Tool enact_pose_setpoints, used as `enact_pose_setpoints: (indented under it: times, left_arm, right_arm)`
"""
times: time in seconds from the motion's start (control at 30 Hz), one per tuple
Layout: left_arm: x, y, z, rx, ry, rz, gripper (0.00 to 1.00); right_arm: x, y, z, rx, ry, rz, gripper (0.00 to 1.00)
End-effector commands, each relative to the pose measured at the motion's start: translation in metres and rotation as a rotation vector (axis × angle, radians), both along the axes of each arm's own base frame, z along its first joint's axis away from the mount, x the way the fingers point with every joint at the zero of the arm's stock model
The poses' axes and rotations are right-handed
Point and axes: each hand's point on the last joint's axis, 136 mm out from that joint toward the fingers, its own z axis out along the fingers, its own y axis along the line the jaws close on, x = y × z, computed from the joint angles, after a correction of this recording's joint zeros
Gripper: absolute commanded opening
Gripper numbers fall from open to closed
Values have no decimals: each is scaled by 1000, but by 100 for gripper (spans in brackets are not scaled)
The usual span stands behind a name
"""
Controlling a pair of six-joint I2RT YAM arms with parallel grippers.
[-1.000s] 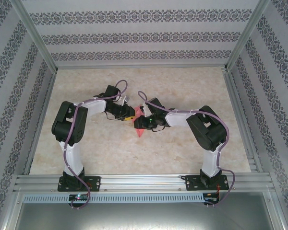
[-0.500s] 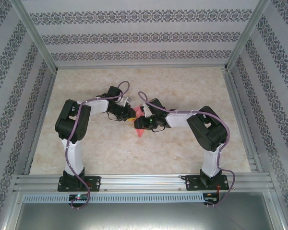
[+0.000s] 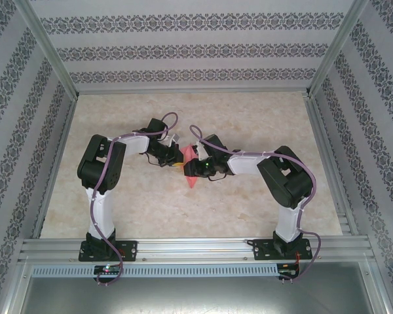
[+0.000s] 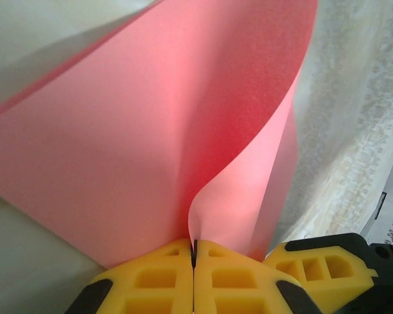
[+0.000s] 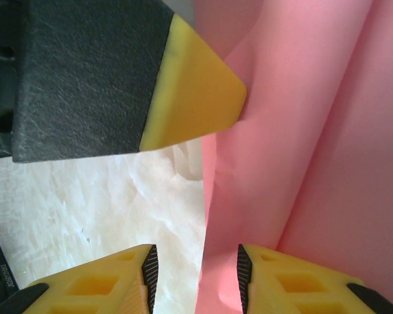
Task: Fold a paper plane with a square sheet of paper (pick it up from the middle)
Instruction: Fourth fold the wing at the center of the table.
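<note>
The square sheet of paper [image 3: 189, 156] is salmon pink, bent and lifted between the two arms at the table's middle, with one corner pointing at the near edge. In the left wrist view my left gripper [image 4: 194, 247] is shut on a curled edge of the sheet [image 4: 150, 131]. In the top view the left gripper [image 3: 177, 159] meets the right gripper [image 3: 191, 169] at the paper. My right gripper [image 5: 195, 278] stands open, and the sheet's [image 5: 301, 163] edge runs between its fingers, close to the right fingertip [image 5: 245, 275]. The left gripper's finger [image 5: 190, 91] crosses above it.
The marble tabletop [image 3: 249, 209] stretches around the arms. An aluminium frame [image 3: 183, 248] runs along the near edge, and patterned walls [image 3: 183, 52] close the back and sides. The right gripper's yellow finger [image 4: 327, 261] sits just right of the left gripper.
My left gripper has closed onto the paper's edge and moved slightly down toward the sheet. The right gripper has kept its opening and place.
</note>
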Motion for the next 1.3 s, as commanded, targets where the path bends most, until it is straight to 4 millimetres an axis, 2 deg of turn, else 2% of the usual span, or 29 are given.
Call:
enact_pose_setpoints:
  times: [0.0,0.33,0.5,1.27]
  left_arm:
    - [0,0,-6,26,-2,-23,7]
    - [-2,6,-10,43,4,-19,5]
    - [-3,9,-9,52,-1,-21,3]
    - [-3,4,8,8,-13,-23,1]
  right_arm:
    - [0,0,14,41,-36,12,39]
    - [-9,8,17,107,20,7,33]
    - [-14,8,10,96,55,14,29]
    - [-47,3,-11,39,148,58,23]
